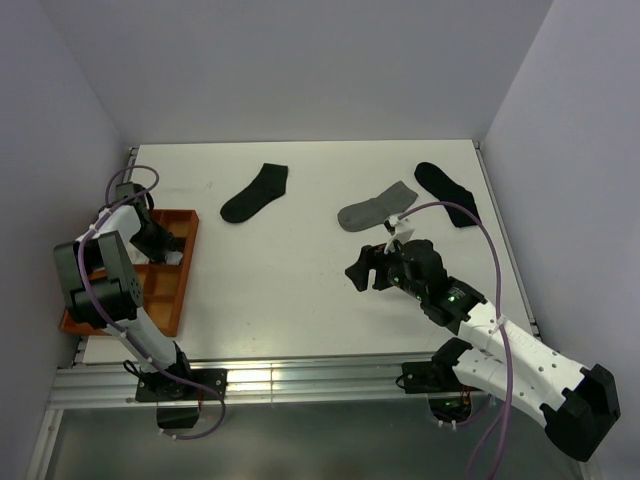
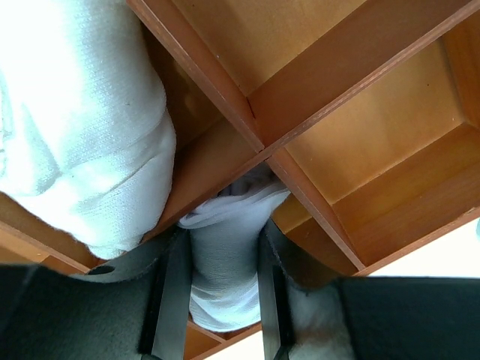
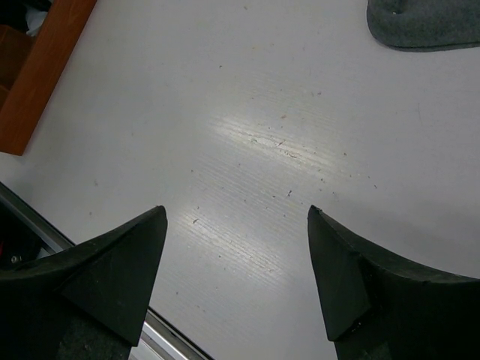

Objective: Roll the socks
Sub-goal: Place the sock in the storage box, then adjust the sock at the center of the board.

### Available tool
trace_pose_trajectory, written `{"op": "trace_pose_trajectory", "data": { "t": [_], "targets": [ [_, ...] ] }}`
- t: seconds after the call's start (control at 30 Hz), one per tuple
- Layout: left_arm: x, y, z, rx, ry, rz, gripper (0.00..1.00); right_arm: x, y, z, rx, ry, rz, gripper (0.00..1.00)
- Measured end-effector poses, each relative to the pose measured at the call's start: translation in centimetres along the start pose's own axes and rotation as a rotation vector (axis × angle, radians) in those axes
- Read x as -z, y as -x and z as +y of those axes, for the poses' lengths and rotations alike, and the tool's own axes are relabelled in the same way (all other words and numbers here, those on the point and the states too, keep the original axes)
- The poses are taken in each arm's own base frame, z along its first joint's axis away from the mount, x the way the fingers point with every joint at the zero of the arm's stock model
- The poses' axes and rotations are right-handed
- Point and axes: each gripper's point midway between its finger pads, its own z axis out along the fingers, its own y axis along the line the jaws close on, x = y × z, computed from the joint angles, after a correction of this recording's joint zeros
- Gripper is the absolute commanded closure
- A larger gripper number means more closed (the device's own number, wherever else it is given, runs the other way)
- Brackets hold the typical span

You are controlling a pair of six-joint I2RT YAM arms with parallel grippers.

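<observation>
Evidently pinches, with the left tool (image 2: pixel 222 259) partly closed, a small rolled white knit sock bundle (image 2: pixel 232 217), squeezed between both black fingers. Holds it low inside a compartment of the orange wooden divided tray (image 2: pixel 300 180), close beside the crossing dividers, probably so as to set it where the roll cannot spring open. Shares the tray with a second, fatter white rolled sock (image 2: pixel 90 135), lodged in the neighbouring compartment, just beside. Hovers with the right tool (image 3: pixel 236 217) spread wide and empty above the white worktop (image 3: pixel 262 150), likely readied for the next pick. Leaves unrolled, flat on the worktop: a grey ankle sock (image 3: pixel 427 22) nearest that tool, a black ankle sock (image 1: pixel 255 193) toward the middle, a second black sock (image 1: pixel 447 190) near the right edge.
</observation>
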Motion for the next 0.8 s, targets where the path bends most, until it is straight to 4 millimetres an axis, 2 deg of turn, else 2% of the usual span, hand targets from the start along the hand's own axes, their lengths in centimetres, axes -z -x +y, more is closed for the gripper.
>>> {"op": "trace_pose_trajectory", "data": {
  "t": [0.33,0.47,0.67,0.73,0.8],
  "targets": [
    [1.0,0.1,0.6,0.0,0.038,0.012,0.43,0.0,0.0,0.1,-0.001,0.007,0.003,0.18],
    [2.5,0.3,0.8,0.002,0.049,0.008,0.39,0.0,0.2,0.1,0.0,0.004,-0.002,0.18],
    [6.5,1.4,0.4,0.007,0.006,-0.054,0.37,-0.1,2.0,0.1,0.01,-0.029,-0.028,0.18],
    [8.3,2.0,0.1,0.005,-0.023,-0.097,0.34,-0.5,2.8,0.0,0.015,-0.051,-0.036,0.18],
    [10.7,2.6,-0.1,0.0,-0.064,-0.157,0.24,-1.1,3.7,-0.2,0.02,-0.086,-0.032,0.19]
  ]
}}
